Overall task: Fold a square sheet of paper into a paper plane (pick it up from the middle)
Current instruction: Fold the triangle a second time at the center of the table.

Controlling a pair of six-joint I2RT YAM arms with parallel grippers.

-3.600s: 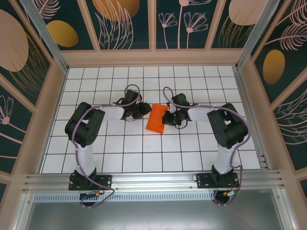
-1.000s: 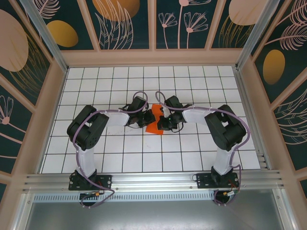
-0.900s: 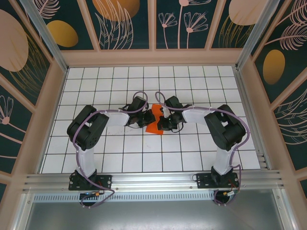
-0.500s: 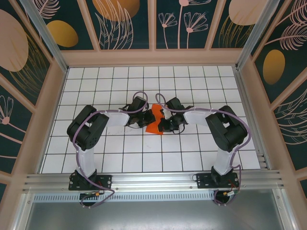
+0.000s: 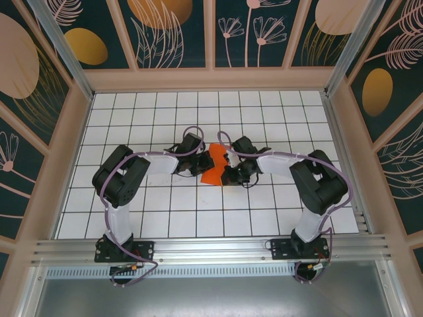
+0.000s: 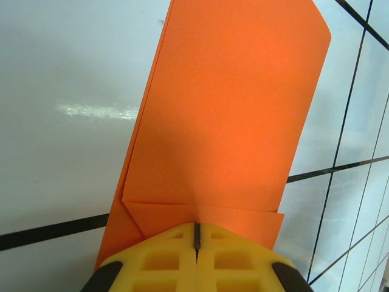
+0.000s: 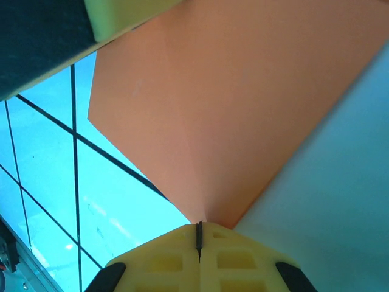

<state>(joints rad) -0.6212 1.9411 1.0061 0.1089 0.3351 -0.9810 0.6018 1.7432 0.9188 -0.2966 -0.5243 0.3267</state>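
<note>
Folded orange paper (image 5: 213,173) sits near the middle of the white grid table (image 5: 165,218), pinched from both sides, a narrow multi-layered strip that runs roughly from the table's near side toward its far side. The left gripper (image 5: 205,164) reaches in from the table's left half and has its yellow fingers pressed together on one short edge of the paper (image 6: 225,109), with no gap between the pads (image 6: 176,255). In the left wrist view the layers show as stepped edges along one long side, and a small diagonal fold crosses the corner just beside the pinch. The right gripper (image 5: 225,173) comes in from the table's right half, and its fingers are likewise clamped tight on the paper (image 7: 243,109), gripping it where two edges narrow to a point. A faint crease runs up the sheet from that point. In the right wrist view a pale yellow finger (image 7: 127,12) of the left gripper overlaps the paper's far edge. Whether the paper rests on the table or hangs just above it cannot be told.
</note>
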